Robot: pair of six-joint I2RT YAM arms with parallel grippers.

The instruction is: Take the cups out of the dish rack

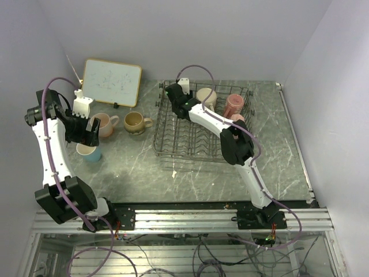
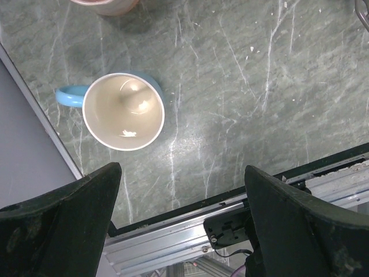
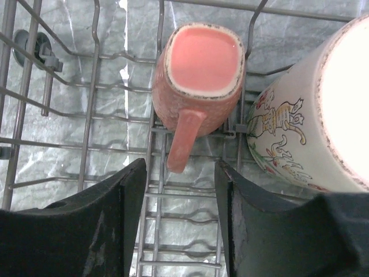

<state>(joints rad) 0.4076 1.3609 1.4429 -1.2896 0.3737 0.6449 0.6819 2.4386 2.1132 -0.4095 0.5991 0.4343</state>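
Observation:
The dish rack (image 1: 173, 144) stands mid-table, and my right gripper (image 1: 176, 99) reaches into its far left corner. In the right wrist view a salmon cup (image 3: 199, 75) sits bottom-up on the rack wires (image 3: 86, 138). Its handle (image 3: 183, 144) points into the gap of the right gripper (image 3: 180, 179), whose jaws stand apart and touch nothing. A cream cup with painted figures (image 3: 300, 121) sits just to the right. A ribbed pink cup (image 1: 233, 105) is also in the rack. My left gripper (image 2: 181, 168) hangs wide open above the table, near a light blue cup (image 2: 123, 111).
A pink cup (image 1: 104, 124) and a tan cup (image 1: 135, 122) stand on the table left of the rack, beyond the light blue cup (image 1: 88, 152). A wood-framed whiteboard (image 1: 111, 82) leans at the back left. The aluminium rail (image 2: 190, 236) runs along the near edge.

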